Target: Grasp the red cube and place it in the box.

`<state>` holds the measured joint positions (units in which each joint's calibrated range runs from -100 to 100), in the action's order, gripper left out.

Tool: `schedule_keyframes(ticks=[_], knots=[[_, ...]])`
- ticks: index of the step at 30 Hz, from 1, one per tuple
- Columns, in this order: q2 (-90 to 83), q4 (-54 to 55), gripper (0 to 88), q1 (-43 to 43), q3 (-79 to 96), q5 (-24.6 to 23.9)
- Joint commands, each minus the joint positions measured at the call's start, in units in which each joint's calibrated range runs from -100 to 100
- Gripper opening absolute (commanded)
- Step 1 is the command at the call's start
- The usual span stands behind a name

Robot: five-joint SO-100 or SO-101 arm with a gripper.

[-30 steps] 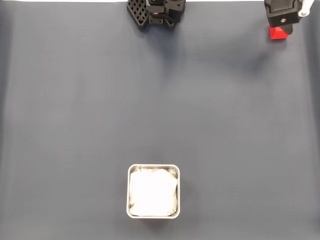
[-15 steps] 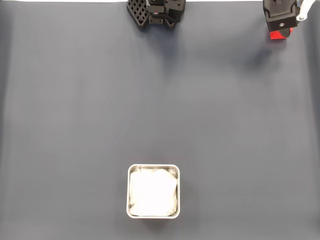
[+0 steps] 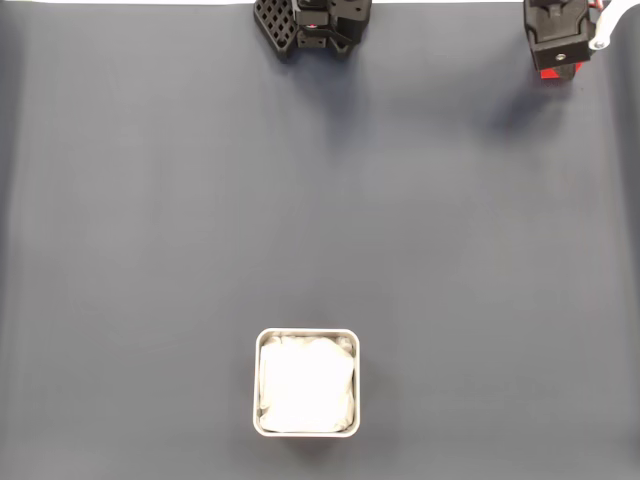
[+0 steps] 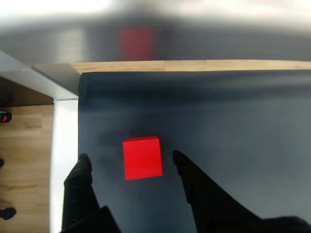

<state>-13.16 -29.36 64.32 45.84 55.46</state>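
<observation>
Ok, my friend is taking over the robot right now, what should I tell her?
Claw: open, nothing held. In the wrist view its two black fingers sit on either side of the red cube, with gaps, not touching.
Red cube: on the dark mat, at the top right corner in the fixed view, mostly hidden under the arm.
Box: bottom middle of the fixed view, white lining, no cube inside.
Done: claw lined up around the cube.
Left: close on the cube, lift it, carry it across the mat to the box, drop it in.
</observation>
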Motion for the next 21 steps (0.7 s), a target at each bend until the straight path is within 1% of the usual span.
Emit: schedule_keyframes(ticks=[1, 21], knots=[[0.0, 1.4, 39.2, 0.9, -0.3, -0.1], [3.3, 4.4, 39.2, 1.8, 0.5, -0.8]])
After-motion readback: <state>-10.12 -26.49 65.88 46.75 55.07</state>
